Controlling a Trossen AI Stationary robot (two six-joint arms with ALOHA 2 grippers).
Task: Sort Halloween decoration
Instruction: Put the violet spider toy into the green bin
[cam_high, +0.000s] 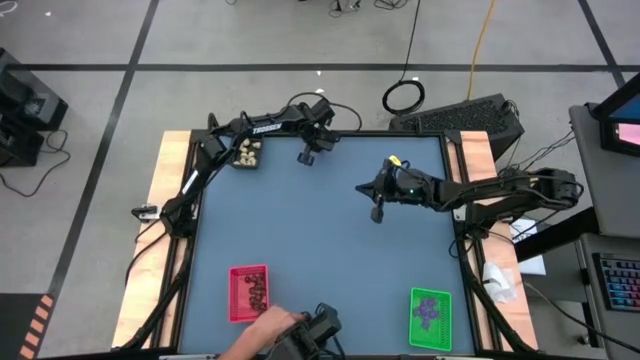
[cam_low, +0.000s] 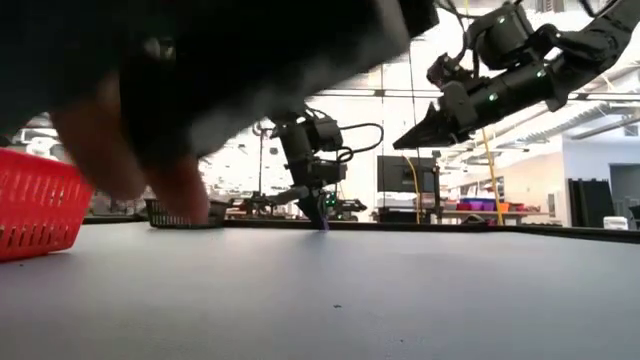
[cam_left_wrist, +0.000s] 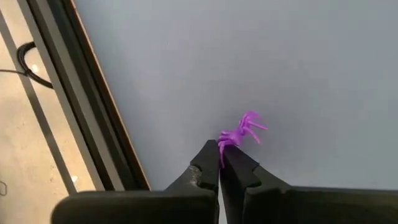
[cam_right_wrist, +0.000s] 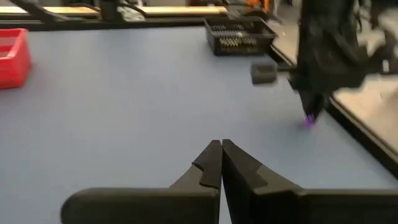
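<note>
From above, we see the left gripper (cam_high: 307, 157) down near the counter's (cam_high: 320, 240) far edge; its wrist view shows the jaws pinched on a purple spider (cam_left_wrist: 241, 132), which sticks out past their tips; the right gripper's (cam_right_wrist: 221, 144) jaws are closed on nothing.

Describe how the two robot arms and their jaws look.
Both arms are dark, jointed and slim. The left arm carries white lettering on one link and trails looping black cable near its wrist. The right arm shows a small green light by its wrist. Each ends in two black tapered jaws meeting at a point, seen on the left gripper and right gripper.
</note>
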